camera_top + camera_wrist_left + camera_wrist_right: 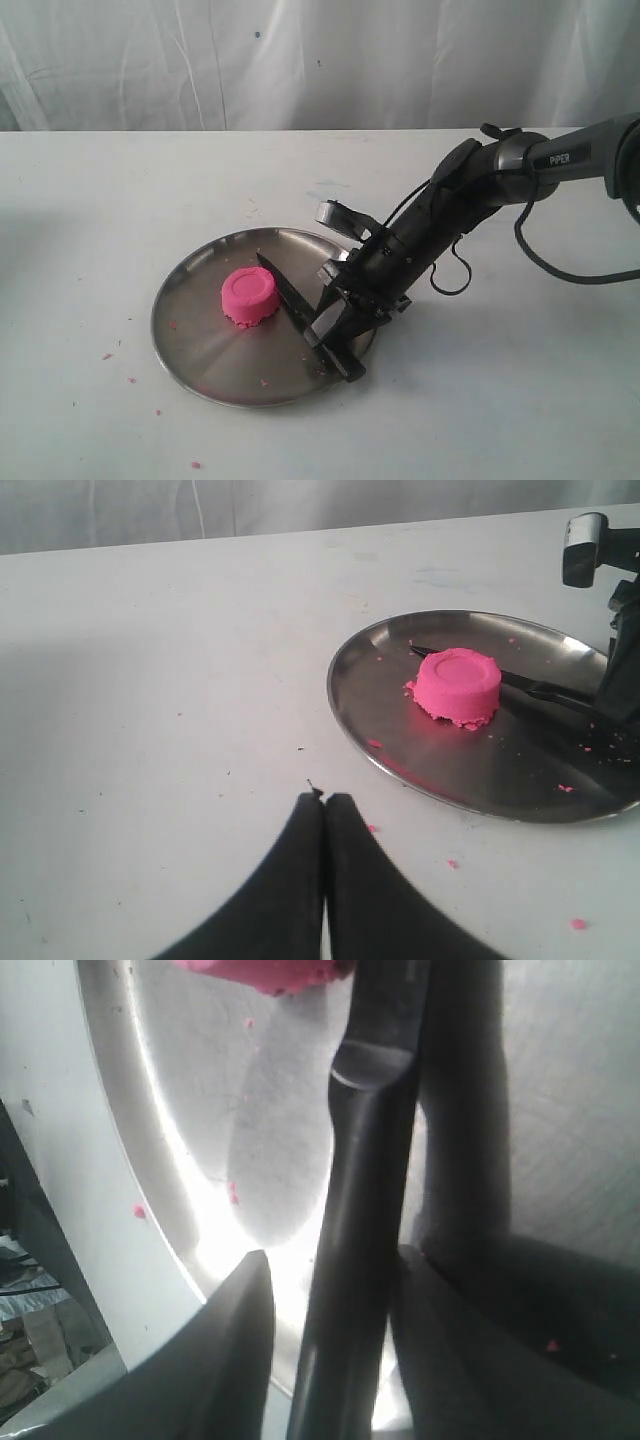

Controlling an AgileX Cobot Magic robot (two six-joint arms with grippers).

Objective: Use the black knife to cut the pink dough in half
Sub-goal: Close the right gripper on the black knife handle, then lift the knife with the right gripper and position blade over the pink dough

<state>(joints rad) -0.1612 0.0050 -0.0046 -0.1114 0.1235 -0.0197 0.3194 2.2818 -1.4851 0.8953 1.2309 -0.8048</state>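
Note:
The pink dough [250, 297] is one whole round puck standing on the steel plate [196, 345]. The black knife [289, 298] lies flat on the plate just to the right of the dough, tip pointing to the far side. My right gripper [336, 326] is low over the knife's handle. In the right wrist view the fingers of the right gripper [335, 1255] stand on either side of the handle [365, 1160] with light showing in the gaps, so it is open. My left gripper [325, 798] is shut and empty over the table, short of the plate [400, 742] and dough [458, 685].
Tiny pink crumbs [195, 464] are scattered on the white table and inside the plate. A white curtain hangs behind the table. The right arm [540, 160] reaches in from the right edge with a loose cable below it.

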